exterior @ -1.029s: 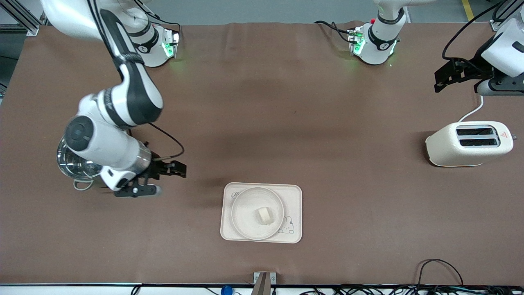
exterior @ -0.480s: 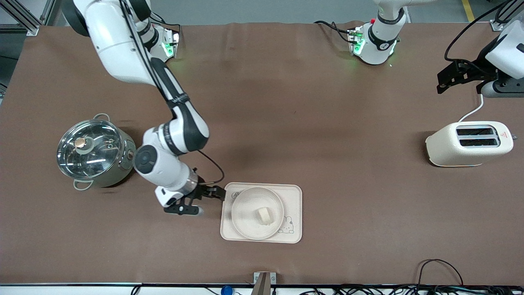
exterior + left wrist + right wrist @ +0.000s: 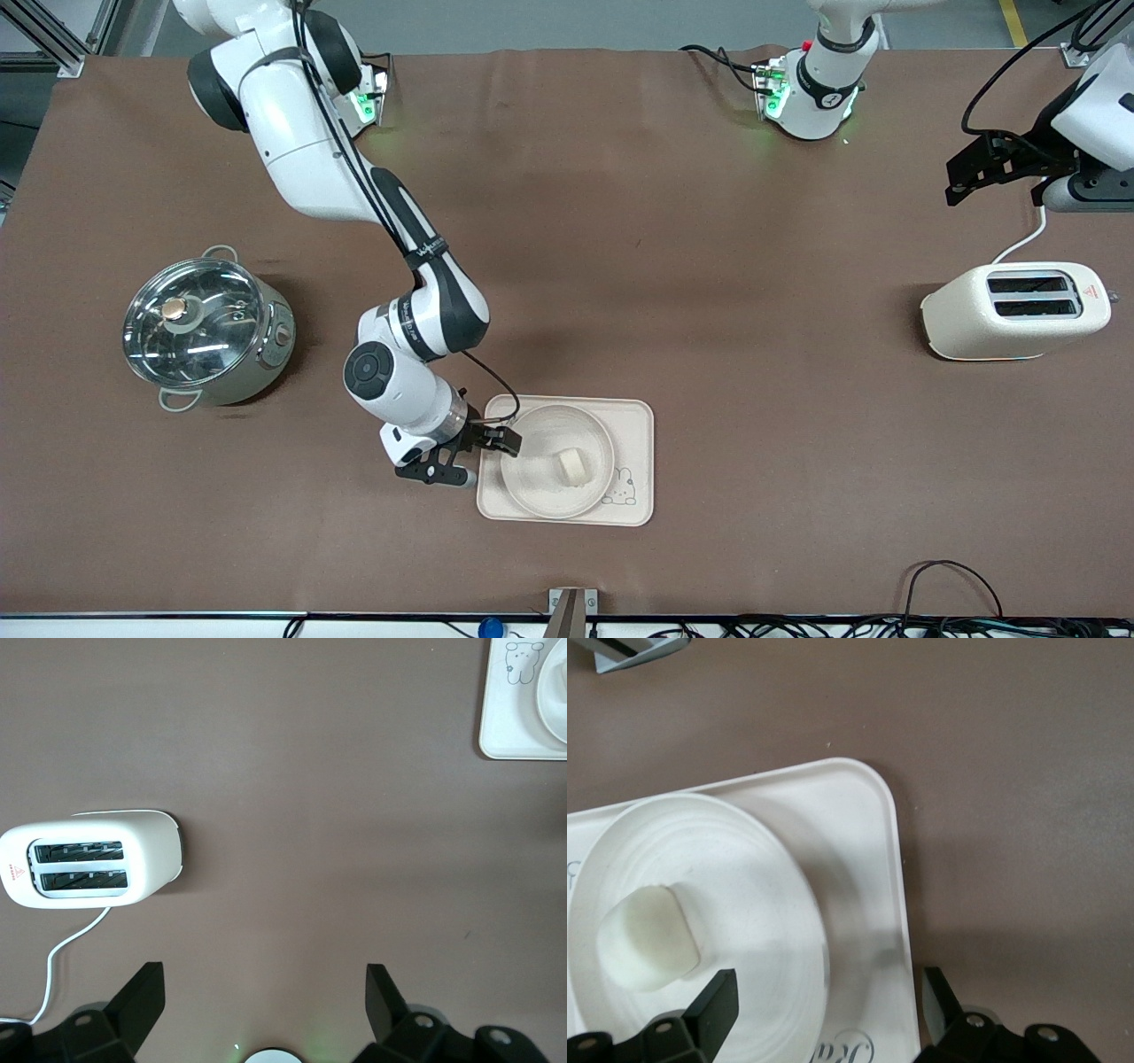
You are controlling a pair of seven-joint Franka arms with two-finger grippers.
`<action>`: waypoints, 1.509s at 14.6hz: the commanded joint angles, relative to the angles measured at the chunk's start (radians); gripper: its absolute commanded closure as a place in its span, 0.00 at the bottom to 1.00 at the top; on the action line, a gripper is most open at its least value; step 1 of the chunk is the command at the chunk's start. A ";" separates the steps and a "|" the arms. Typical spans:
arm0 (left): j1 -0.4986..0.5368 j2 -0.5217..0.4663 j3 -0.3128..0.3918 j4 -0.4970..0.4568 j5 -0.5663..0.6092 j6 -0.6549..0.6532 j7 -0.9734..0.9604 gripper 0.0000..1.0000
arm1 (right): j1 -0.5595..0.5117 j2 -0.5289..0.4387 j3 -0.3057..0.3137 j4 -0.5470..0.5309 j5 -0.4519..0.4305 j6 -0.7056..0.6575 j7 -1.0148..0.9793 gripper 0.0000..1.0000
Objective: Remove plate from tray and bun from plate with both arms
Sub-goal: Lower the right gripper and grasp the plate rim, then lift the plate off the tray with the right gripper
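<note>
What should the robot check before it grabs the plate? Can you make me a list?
1. Right gripper open, jaws spread wide: ok.
2. Right gripper at the plate rim, on the tray's right-arm end: ok.
3. Rim between the jaws: lined up; the right wrist view shows the rim between them.
4. Bun lying on the plate, away from the jaws: ok.
5. Plate resting inside the tray: ok.
6. Left gripper open and waiting above the toaster end of the table: ok.
</note>
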 commanded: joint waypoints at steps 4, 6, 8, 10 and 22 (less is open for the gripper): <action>-0.002 0.009 -0.004 0.016 -0.015 0.003 -0.004 0.00 | 0.013 0.063 -0.002 0.063 0.015 0.032 0.011 0.35; -0.002 0.010 -0.007 0.016 -0.017 0.003 -0.005 0.00 | 0.016 0.075 -0.001 0.063 0.017 0.052 0.011 0.43; 0.000 0.010 -0.009 0.014 -0.018 0.003 -0.004 0.00 | 0.017 0.090 -0.001 0.075 0.017 0.062 0.011 0.56; -0.002 0.010 -0.009 0.013 -0.018 0.003 -0.005 0.00 | 0.020 0.101 -0.001 0.080 0.017 0.070 0.011 0.64; -0.003 0.010 -0.010 0.013 -0.043 0.003 -0.005 0.00 | 0.005 0.077 0.105 0.087 0.020 0.104 0.009 0.99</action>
